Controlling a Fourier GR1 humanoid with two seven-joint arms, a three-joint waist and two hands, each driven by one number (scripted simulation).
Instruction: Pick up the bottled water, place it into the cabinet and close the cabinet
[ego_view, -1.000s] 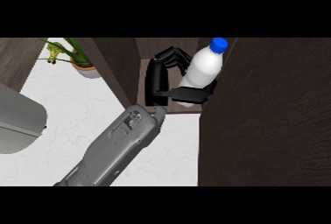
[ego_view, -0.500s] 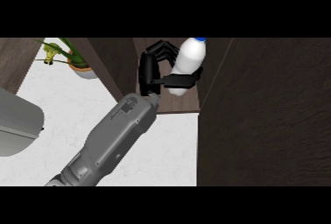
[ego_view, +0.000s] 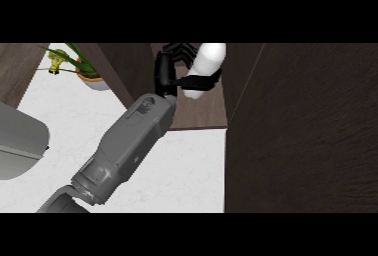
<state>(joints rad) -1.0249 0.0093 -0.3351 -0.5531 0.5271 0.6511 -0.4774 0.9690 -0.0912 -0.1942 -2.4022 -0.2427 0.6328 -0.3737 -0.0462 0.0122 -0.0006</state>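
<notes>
We see one grey forearm (ego_view: 125, 150) rising from the lower left edge and stretching away toward the far middle of the scene. Since it is the only arm in view, we cannot tell for sure which arm it is; we take it to be the left hand (ego_view: 171, 70), and the other hand does not show at all.

The hand is black and sits at the mouth of the open cabinet (ego_view: 203, 107), a dark wooden recess whose brown shelf floor runs from the hand toward us. The fingers (ego_view: 177, 50) are curled around the far left side of the bottled water (ego_view: 207, 60), and the thumb (ego_view: 198, 82) wraps across the near part of the bottle's white body, so the bottle is clasped between them. The bottle lies just right of the palm, tilted, with its upper end cut off by the far edge of the view. It is inside the cabinet opening, above the shelf floor; we cannot tell whether it touches the shelf.

To the right, a broad dark wood panel (ego_view: 303, 130) fills that side of the view, next to the opening. On the left, the white counter (ego_view: 66, 110) carries a potted plant (ego_view: 85, 70) at the far side and a grey rounded appliance (ego_view: 18, 147) at the left edge.
</notes>
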